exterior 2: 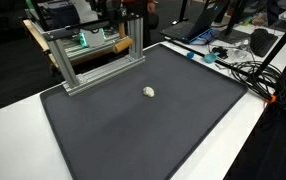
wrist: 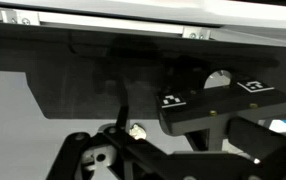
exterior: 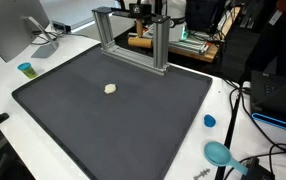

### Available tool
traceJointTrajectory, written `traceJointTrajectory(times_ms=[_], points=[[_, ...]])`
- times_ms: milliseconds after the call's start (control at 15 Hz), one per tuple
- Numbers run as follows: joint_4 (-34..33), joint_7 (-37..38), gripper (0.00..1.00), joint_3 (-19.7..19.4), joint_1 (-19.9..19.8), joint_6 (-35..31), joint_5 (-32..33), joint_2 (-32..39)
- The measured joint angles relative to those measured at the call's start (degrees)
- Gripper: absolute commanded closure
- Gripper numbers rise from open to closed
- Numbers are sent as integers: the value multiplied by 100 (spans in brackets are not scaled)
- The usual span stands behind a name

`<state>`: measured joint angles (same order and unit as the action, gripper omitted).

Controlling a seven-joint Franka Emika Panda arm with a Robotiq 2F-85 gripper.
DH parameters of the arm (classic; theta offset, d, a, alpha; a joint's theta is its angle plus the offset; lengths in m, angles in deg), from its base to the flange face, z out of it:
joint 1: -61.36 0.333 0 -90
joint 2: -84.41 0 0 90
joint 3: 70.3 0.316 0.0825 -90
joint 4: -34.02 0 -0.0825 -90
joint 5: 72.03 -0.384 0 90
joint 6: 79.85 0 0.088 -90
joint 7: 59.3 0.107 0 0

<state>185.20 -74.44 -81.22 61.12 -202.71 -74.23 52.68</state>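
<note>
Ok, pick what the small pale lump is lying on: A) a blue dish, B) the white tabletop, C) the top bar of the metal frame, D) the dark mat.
D: in an exterior view the small pale lump lies by itself on the dark mat, well apart from the metal frame that stands at the mat's far edge.

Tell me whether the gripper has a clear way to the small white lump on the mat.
Probably not. The small white lump lies alone on the dark mat, the aluminium frame stands apart at its edge, but the wrist view shows the frame's dark top plate and a tagged black mount between the open gripper and it.
</note>
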Motion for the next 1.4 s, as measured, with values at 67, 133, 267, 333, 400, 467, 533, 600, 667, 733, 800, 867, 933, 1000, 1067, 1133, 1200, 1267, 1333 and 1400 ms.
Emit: traceJointTrajectory(times_ms=[67, 133, 267, 333, 400, 467, 533, 600, 667, 733, 800, 867, 933, 1000, 1067, 1133, 1200, 1267, 1333, 1400], points=[[0, 0, 0, 0, 0, 0, 0, 0], [0, 0, 0, 0, 0, 0, 0, 0], [0, 0, 0, 0, 0, 0, 0, 0], [0, 0, 0, 0, 0, 0, 0, 0], [0, 0, 0, 0, 0, 0, 0, 0], [0, 0, 0, 9, -6, 0, 0, 0], [0, 12, 0, 30, -25, 9, 3, -5], [1, 65, 0, 73, -69, 77, 35, -35], [3, 136, 0, 133, -140, 207, 102, -109], [11, 212, 0, 205, -232, 386, 215, -250], [17, 255, 0, 263, -311, 583, 313, -424], [21, 260, 0, 311, -368, 797, 389, -645], [30, 256, 0, 339, -381, 992, 417, -881], [59, 198, 0, 354, -351, 1052, 392, -1145], [106, 146, 0, 357, -283, 1049, 360, -1428], [182, 141, 0, 367, -200, 997, 285, -1704], [288, 147, 0, 378, -101, 890, 175, -1964], [353, 181, 0, 381, -38, 878, 172, -2126], [356, 190, 0, 377, -37, 892, 177, -2159], [356, 189, 0, 371, -48, 892, 177, -2143]])
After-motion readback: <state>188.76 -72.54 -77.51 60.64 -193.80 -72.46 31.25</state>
